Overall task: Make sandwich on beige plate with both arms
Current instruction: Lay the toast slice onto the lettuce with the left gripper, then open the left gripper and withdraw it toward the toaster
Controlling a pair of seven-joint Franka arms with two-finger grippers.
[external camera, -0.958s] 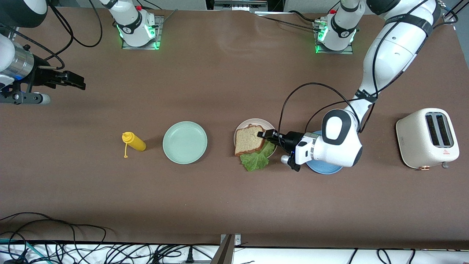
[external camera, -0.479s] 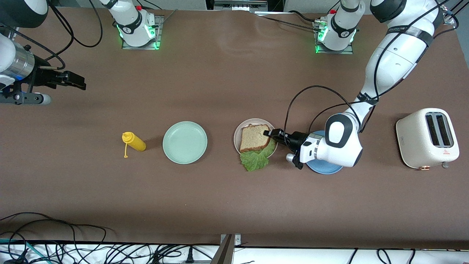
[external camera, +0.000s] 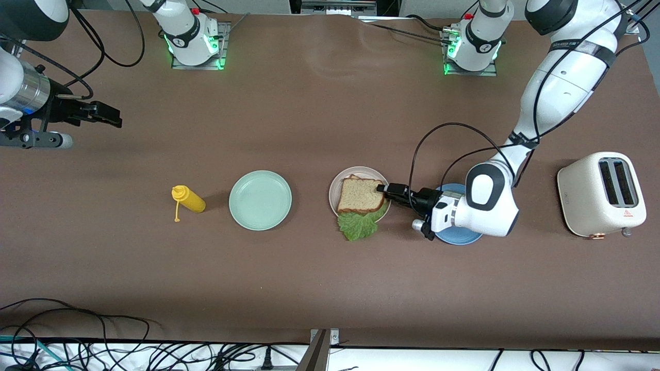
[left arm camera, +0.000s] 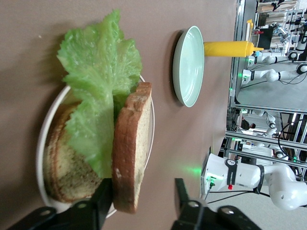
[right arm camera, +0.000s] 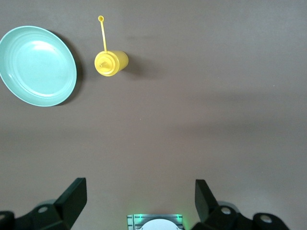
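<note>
sandwich (external camera: pixel 359 196) flat on beige plate (external camera: pixel 335 188) | lettuce tip toward camera | left jaws released, right released

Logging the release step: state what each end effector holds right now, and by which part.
Nothing is held. The left end effector stands open around the top bread slice edge on the beige plate. The right end effector waits open above the table.

Bright, even overhead light; soft shadows beside the bottle (external camera: pixel 188 199) and plates; green base lamps glow; frames sharp.
</note>
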